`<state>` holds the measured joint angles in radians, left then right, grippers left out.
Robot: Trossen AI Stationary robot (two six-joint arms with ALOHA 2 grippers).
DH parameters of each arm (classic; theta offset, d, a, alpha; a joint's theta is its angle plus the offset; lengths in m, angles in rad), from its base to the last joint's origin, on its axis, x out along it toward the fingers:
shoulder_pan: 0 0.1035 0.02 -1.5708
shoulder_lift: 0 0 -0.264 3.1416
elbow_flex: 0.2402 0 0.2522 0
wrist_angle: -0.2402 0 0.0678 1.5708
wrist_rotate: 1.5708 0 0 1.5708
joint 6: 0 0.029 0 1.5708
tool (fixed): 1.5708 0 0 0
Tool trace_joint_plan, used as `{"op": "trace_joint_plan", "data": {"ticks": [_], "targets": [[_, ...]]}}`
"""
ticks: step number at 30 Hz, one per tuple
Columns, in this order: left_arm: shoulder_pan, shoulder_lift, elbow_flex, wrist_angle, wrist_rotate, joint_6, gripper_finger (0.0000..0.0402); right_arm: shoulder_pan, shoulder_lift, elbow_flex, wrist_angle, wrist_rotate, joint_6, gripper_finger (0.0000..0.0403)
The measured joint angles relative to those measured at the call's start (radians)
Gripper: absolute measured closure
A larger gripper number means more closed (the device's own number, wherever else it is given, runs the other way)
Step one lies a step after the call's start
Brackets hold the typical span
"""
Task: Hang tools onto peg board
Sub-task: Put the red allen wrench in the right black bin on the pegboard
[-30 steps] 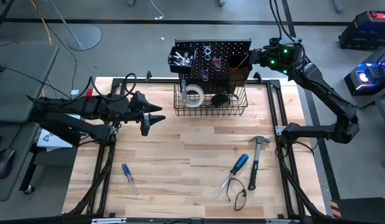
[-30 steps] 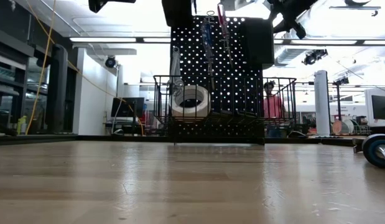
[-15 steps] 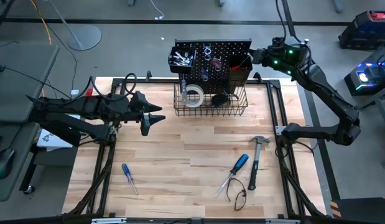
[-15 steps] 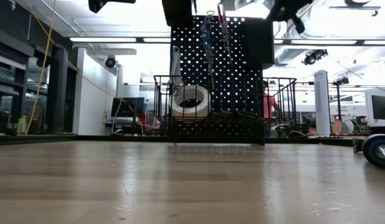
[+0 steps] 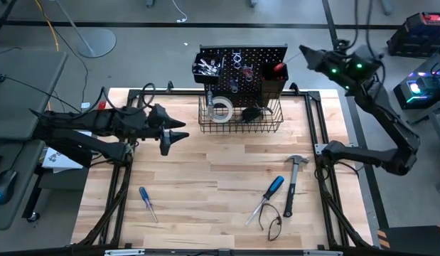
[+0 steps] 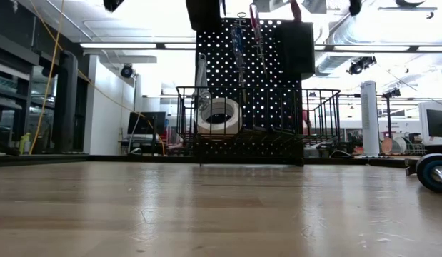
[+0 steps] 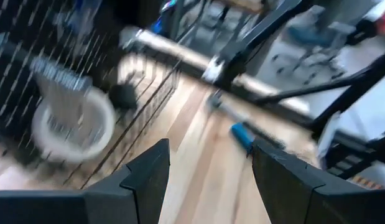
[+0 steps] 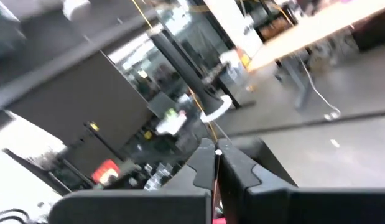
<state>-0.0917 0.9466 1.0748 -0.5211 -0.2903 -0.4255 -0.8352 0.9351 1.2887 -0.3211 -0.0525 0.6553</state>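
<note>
Fingers of the right pincer [image 8: 216,163] are pressed together with the thin shaft of a red-handled tool between them; in the high view it [image 5: 306,53] hangs past the far right corner of the tabletop [image 5: 205,185], just right of the peg board [image 5: 242,62] and apart from it. The red-handled tool [image 5: 278,68] is being drawn up out of the right black bin [image 5: 271,80] on the board. A left bin [image 5: 207,67] holds silvery tools, and two ring ends of wrenches [image 5: 236,57] show on the panel between the bins. Below the bins, the wire basket [image 5: 241,114] carries the white tape roll [image 5: 220,109] on its left side and a dark object [image 5: 250,112] to the right of it.

The left pincer [image 5: 178,134] hovers over the left part of the tabletop, pointing right, its fingers [image 7: 145,180] apart and holding nothing.

Still lying on the tabletop: a black-handled claw hammer [image 5: 292,183] near the right edge, a blue-handled screwdriver [image 5: 268,195] just left of it, dark thin-framed glasses [image 5: 271,219] at the near side below the screwdriver's tip, and a second blue-handled screwdriver [image 5: 147,203] well apart at the near left.
</note>
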Motion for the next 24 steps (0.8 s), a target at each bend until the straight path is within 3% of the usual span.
{"op": "trace_joint_plan", "data": {"ticks": [5, 10, 12, 14, 17, 21, 24], "targets": [[0.0, -0.002, 0.063, 0.168, 0.028, 0.114, 0.0193, 0.026, -0.026, 0.0, 0.257, 0.004, 0.056, 0.0402], [0.012, 0.025, 0.081, 0.6, -0.018, 0.375, 0.0193, 0.221, 0.046, 0.002, 0.795, 0.078, -0.045, 0.0403], [0.033, 0.052, 0.081, 0.807, -0.03, 0.404, 0.0193, 0.323, 0.108, 0.003, 0.999, 0.109, -0.133, 0.0403], [0.062, 0.081, 0.082, 0.991, -0.027, 0.348, 0.0193, 0.414, 0.187, 0.021, 1.128, 0.121, -0.225, 0.0403], [0.113, 0.124, 0.082, 1.202, 0.017, 0.148, 0.0193, 0.516, 0.329, 0.118, 1.172, 0.121, -0.374, 0.0403], [0.169, 0.173, 0.129, 1.229, 0.084, -0.145, 0.0191, 0.612, 0.543, 0.36, 1.173, 0.036, -0.606, 0.0403], [0.194, 0.196, 0.164, 1.221, 0.11, -0.279, 0.0185, 0.661, 0.686, 0.574, 1.119, -0.033, -0.754, 0.0403]]}}
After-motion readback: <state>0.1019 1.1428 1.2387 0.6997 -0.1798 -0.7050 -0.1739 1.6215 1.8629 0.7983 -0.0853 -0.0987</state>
